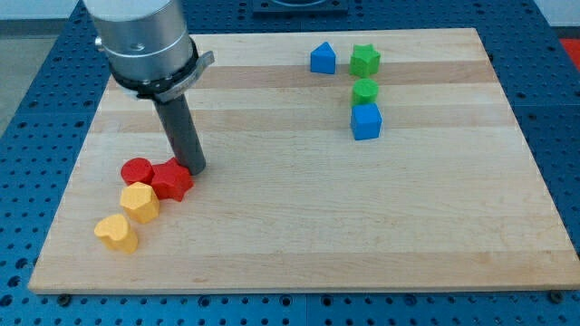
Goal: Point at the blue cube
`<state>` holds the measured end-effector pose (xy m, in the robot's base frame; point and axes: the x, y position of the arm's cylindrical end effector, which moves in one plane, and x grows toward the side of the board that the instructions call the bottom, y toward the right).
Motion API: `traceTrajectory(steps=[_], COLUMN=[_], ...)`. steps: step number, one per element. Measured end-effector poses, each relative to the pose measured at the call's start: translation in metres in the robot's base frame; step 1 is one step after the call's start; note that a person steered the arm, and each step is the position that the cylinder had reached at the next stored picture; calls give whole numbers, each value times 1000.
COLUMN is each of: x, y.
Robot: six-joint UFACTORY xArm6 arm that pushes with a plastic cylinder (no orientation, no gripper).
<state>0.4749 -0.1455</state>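
**Tip parked at the red pair, blue cube far across the board**

No pincer on this arm, so no opening or hold to report. It ends in a dark rod, and my tip sits on the pale wooden surface, at the view's left.

Left cluster: my tip is just beside the red star-shaped block, at its upper right edge, apparently touching. A red round block sits against that star's left side. Below them, a yellow hexagonal block, then a yellow heart-shaped block lower left, close to the surface's left edge.

Right cluster, near the view's top: the blue cube stands well apart from my tip, across the board to the right and a little higher. Directly above it, nearly touching, is a green round block. Above that is a green star-shaped block, and to its left a blue house-shaped block, near the top edge.

Open room: bare wood spans the middle between the two clusters, and the whole lower right is free to the edges.
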Motion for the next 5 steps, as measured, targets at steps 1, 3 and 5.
traceTrajectory(steps=[1, 3, 5], x=[6, -3, -9], y=[0, 79, 207])
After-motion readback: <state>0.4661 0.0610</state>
